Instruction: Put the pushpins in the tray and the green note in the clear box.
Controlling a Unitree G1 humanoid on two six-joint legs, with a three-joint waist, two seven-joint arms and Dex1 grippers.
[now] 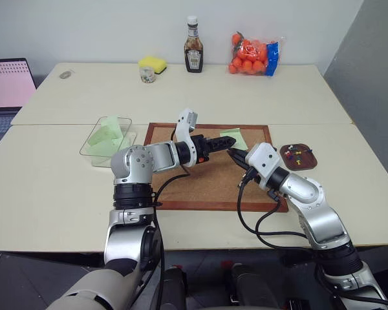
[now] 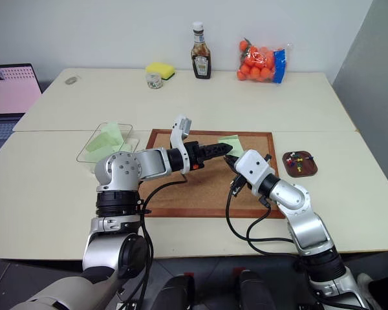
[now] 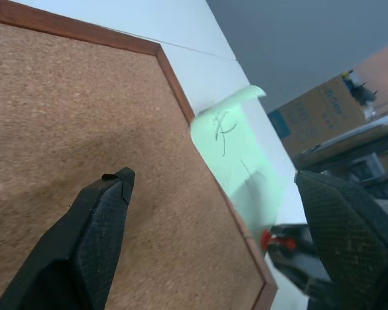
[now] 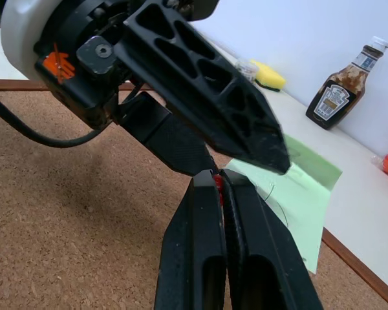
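1. Left eye view showed a flat brown cork board with a thin wooden frame (image 1: 200, 187) lying in the middle of the frame on the pale cream table (image 1: 52, 187).
2. The left gripper (image 1: 221, 144) reached across the board toward the right, and its two black fingers stood wide apart with nothing between them.
3. The right gripper (image 1: 233, 154) met it near the middle of the frame, just below the left one.
4. In the right wrist view the right gripper's black fingers (image 4: 200, 258) were pressed tight together, and a tiny red pushpin (image 4: 217, 181) sat pinched at their tips.
5. A small flat pale green paper note (image 1: 233, 137) lay at the top right corner of the board, just above the two grippers, and its far edge hung over the frame.
6. In the left wrist view that note had a thin dark scribble on it.
7. The small dark brown tray with rounded corners (image 1: 306, 163) sat on the table to the right of the board, with a few tiny coloured pins (image 1: 296, 154) in it.
8. The clear plastic box with a flared rim (image 1: 90, 150) sat left of the board, and pale green paper slips (image 1: 108, 137) were leaning inside it.
9. At the top of the frame, at the far edge of the table, stood a dark brown sauce bottle with a white cap (image 1: 193, 46), a yellow sponge (image 1: 152, 63) and a bag of small oranges (image 1: 253, 55).
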